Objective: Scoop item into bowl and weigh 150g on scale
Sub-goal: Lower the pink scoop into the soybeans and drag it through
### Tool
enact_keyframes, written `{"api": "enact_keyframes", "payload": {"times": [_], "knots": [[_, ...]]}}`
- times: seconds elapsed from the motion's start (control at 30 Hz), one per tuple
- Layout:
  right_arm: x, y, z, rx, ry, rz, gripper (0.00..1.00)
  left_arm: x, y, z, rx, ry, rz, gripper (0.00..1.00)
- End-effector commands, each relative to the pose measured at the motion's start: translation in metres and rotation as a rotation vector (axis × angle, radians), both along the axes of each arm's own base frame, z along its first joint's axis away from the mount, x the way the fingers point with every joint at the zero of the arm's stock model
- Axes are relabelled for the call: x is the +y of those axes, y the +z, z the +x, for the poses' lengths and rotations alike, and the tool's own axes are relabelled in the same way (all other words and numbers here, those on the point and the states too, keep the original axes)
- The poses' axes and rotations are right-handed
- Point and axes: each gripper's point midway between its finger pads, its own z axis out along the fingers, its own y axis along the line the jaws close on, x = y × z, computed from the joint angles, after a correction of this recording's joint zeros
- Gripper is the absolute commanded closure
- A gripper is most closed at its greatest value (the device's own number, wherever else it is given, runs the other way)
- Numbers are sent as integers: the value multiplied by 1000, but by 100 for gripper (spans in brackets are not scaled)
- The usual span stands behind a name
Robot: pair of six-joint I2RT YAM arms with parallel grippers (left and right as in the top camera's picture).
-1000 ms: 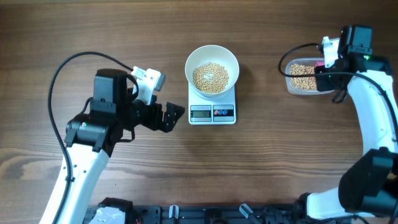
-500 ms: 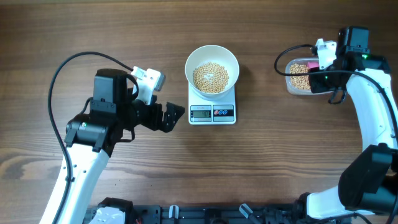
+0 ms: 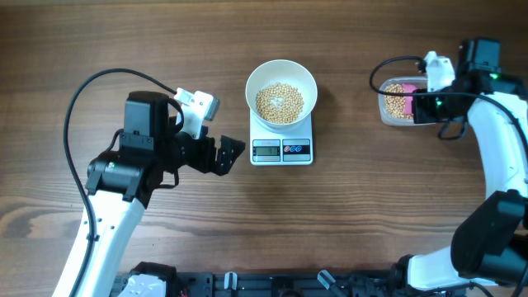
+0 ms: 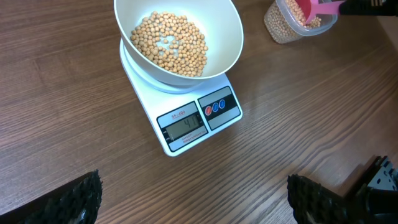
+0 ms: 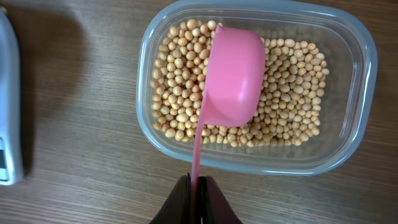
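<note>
From above, the scale's (image 3: 281, 149) display is too small to read, and the right arm (image 3: 495, 124) covers part of the tub (image 3: 394, 102). In the left wrist view the bowl's (image 4: 221, 37) far rim runs off the top edge, and the left gripper (image 4: 196, 199) shows only fingertips (image 4: 314, 196) at the bottom corners. In the right wrist view the pink scoop (image 5: 233, 74) hides the beans (image 5: 174, 81) beneath it, and the bottom edge cuts off the right gripper (image 5: 198, 186).

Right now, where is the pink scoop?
In the right wrist view, the pink scoop sits over the beans inside the clear tub, its handle pinched by the right gripper; overhead, that tub lies well right of the scale.
</note>
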Motion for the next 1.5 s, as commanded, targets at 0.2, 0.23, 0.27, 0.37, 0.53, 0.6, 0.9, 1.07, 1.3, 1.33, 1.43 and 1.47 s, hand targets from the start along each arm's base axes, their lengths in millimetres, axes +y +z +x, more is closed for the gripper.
{"api": "enact_keyframes", "payload": {"times": [0.2,0.23,0.27,0.37,0.53,0.6,0.9,1.07,1.3,1.33,1.43,1.47], "knots": [[5,-6,-4,24,-87,255,96,0,-1,1,10,3,-13,0],[8,-6,-5,27,-83,273,96,0,-1,1,10,3,-14,0],[11,-7,-4,32,-80,291,96,0,-1,1,10,3,-14,0],[18,-10,-3,40,-73,338,96,0,-1,1,10,3,-14,0],[19,-10,-3,46,-89,361,96,0,-1,1,10,3,-13,0],[18,-10,-3,45,-94,362,96,0,-1,1,10,3,-14,0],[-4,-8,-5,25,-158,392,96,0,-1,1,10,3,-14,0],[-6,3,-3,-15,-174,498,96,0,-1,1,10,3,-14,0],[-21,-7,-7,12,-255,554,96,0,-1,1,10,3,-14,0],[-20,-8,-6,16,-257,580,96,0,-1,1,10,3,-14,0],[-17,-9,-3,14,-259,661,96,0,-1,1,10,3,-14,0],[-17,-9,-3,12,-261,683,96,0,-1,1,10,3,-14,0]]}}
